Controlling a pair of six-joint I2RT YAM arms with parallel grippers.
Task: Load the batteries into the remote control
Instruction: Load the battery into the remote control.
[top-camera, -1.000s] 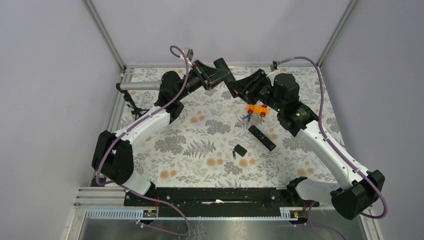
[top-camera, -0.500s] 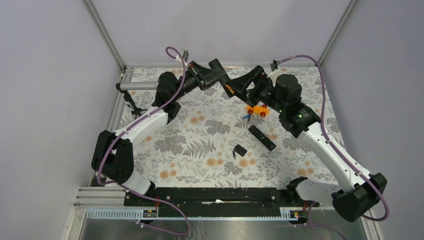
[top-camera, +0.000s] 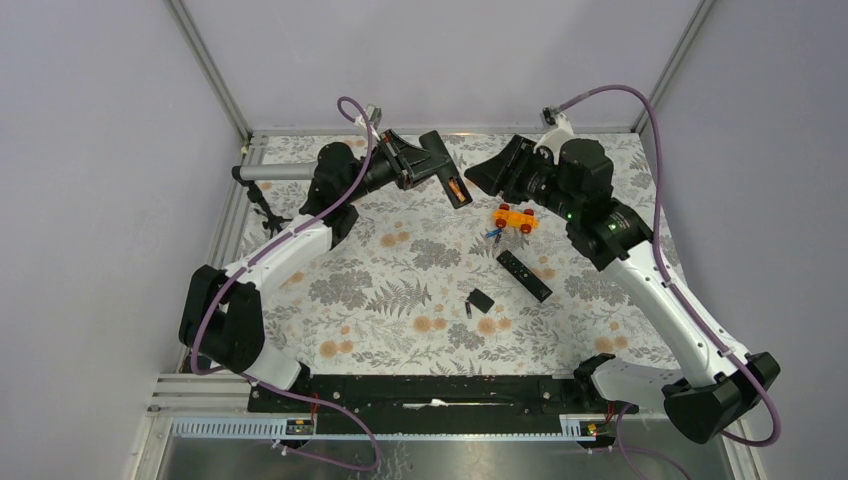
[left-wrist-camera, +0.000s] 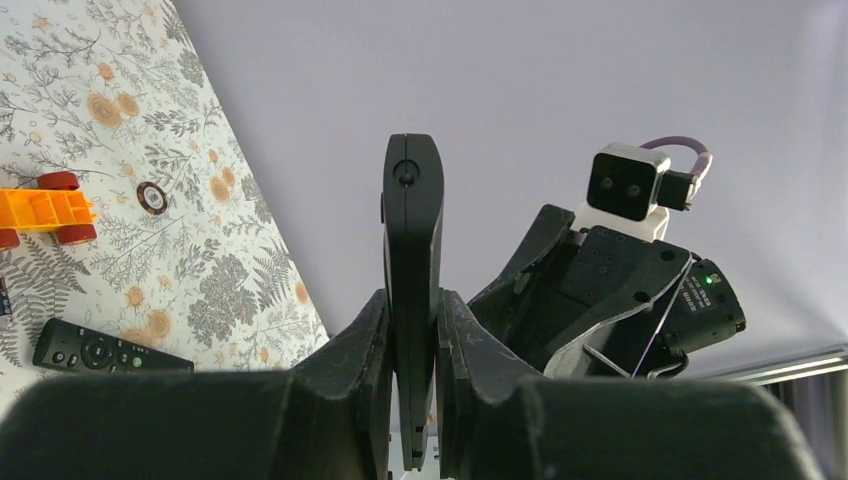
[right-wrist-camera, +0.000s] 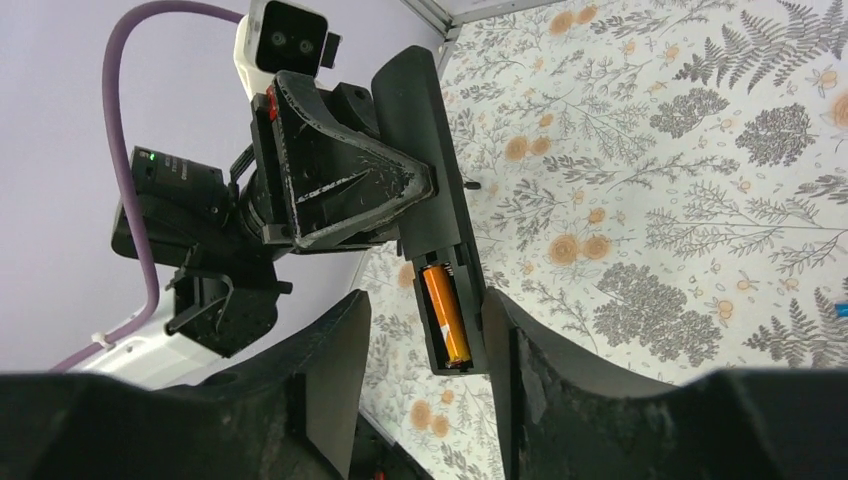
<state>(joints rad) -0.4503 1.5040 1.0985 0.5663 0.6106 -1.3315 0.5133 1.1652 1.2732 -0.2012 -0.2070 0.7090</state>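
Right gripper has backed off, jaws parted — clear gap to remote control, clamped in left gripper.

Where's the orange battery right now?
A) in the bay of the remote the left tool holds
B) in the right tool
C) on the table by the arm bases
A: the right wrist view shows the orange battery seated in the open bay of the remote control, which the left tool clamps.

I had open air between the raised remote control and my right gripper; below that gap, an orange toy and second remote cluttered the mat.
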